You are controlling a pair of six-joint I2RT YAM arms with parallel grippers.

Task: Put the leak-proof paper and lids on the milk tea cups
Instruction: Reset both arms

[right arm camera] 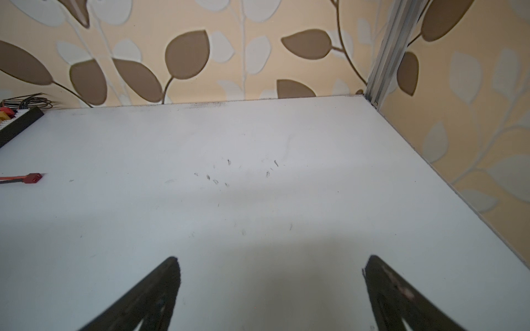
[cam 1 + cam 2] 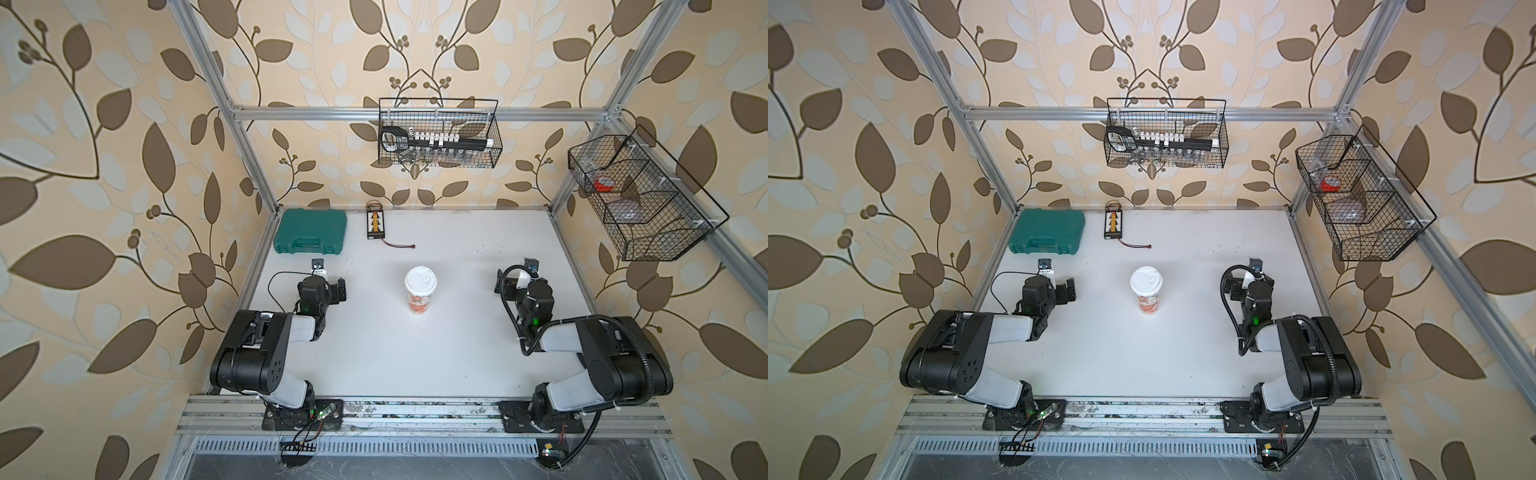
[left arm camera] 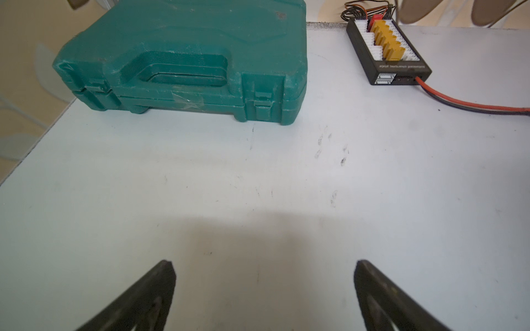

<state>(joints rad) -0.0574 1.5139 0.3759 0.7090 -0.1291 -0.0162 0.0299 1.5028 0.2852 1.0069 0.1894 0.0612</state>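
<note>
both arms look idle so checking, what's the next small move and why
Likely reach the open, empty left gripper toward the tall white paper cup with red-orange print: a stiff white round lid covers its rim, so nothing can be laid there yet.

Leaf-patterned wallpaper [image 2: 104, 166] — white table [image 2: 415, 353]
</note>
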